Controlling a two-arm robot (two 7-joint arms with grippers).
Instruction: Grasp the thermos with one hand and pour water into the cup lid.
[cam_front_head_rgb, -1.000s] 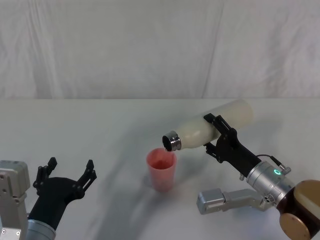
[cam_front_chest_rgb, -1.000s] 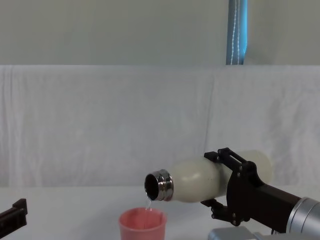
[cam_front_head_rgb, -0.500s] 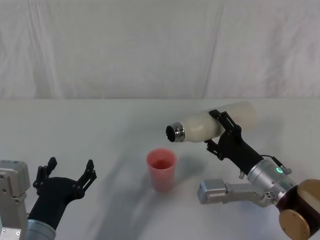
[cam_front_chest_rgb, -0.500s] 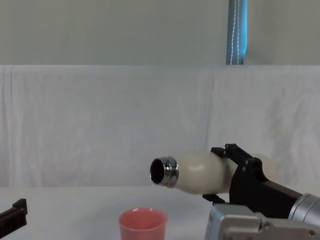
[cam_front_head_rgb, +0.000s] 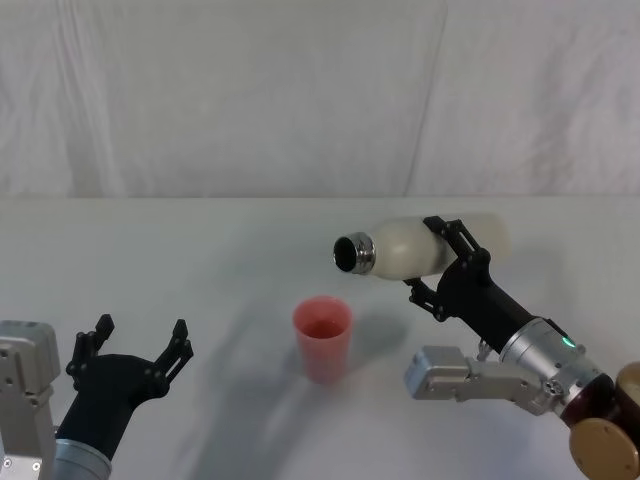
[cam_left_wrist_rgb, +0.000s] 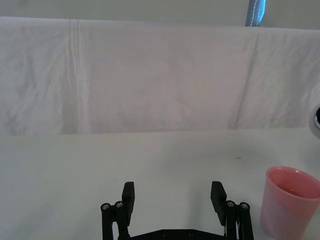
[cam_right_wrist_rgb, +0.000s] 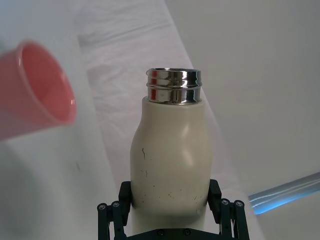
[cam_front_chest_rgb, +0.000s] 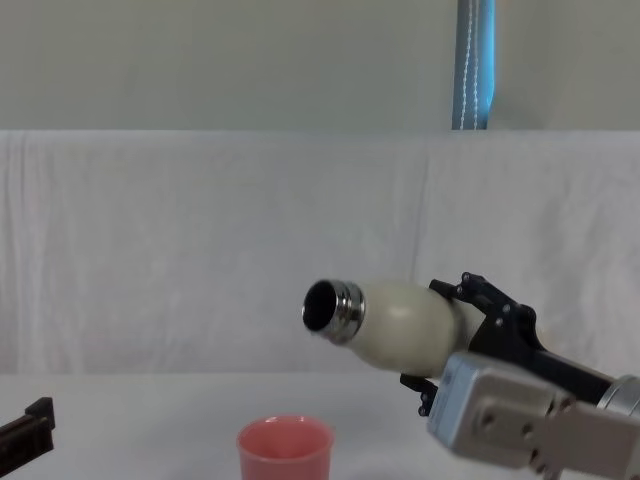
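Since the earlier frames, the thermos has swung up from its pouring tilt: a second ago its steel mouth dipped right over the cup lid, and now the bottle lies close to level, mouth raised slightly and no longer over the rim. It hangs in the air above and to the right of the cup lid, well clear of it, with the open neck pointing toward the robot's left.

The right end effector is closed around the thermos body, one finger on each side of the cream-white shell, gripping it behind the rounded shoulder. In the right wrist view the fingers press against the lower part of the bottle, whose surface carries small dark scuffs, and the shiny threaded neck points away from the wrist.

The cup lid stands upright on the white counter, below and to the left of the thermos mouth. In the left wrist view its pink inside has a glossy look, but whether it holds water cannot be told.

The left end effector rests low over the counter, well to the left of the cup lid, its fingers spread wide and holding nothing.
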